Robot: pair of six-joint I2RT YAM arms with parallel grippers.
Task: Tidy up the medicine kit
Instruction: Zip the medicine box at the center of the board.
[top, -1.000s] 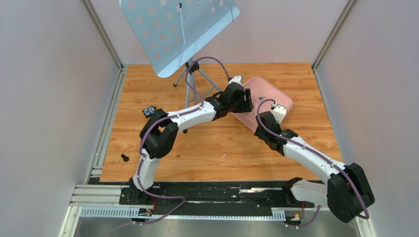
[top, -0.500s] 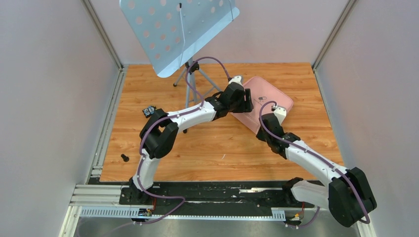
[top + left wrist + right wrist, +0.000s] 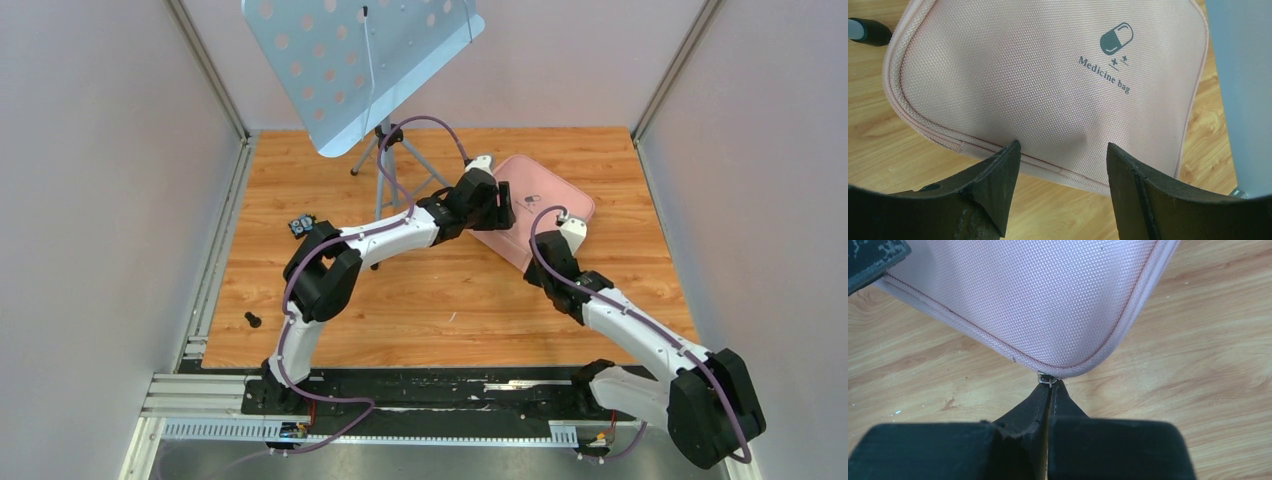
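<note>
The wooden table (image 3: 450,310) carries a perforated music stand (image 3: 360,70) at the back left. Just right of the stand's legs lies the medicine kit (image 3: 545,190), a pink zip case that is flat, closed and set at a slant, with its pill logo (image 3: 1116,39) facing up.

The step in hand looks like unzipping the case. To do it well, the pull should run low along the zip track and follow the curve of the corner rather than tug outward. A tug away from the case would likely slide the soft kit across the wood or slip the thin tab free. The other arm should bear down on the lid as an anchor.

The left gripper (image 3: 1063,146) has its jaws apart over the kit's near long edge, with the fingertips straddling a stretch of the seam. Whether they press on the fabric I cannot tell. The right gripper (image 3: 1049,386) sits at a rounded corner with its fingers together, pinched on the small metal zipper pull (image 3: 1047,379) — the kit spreads directly ahead of those tips.
</note>
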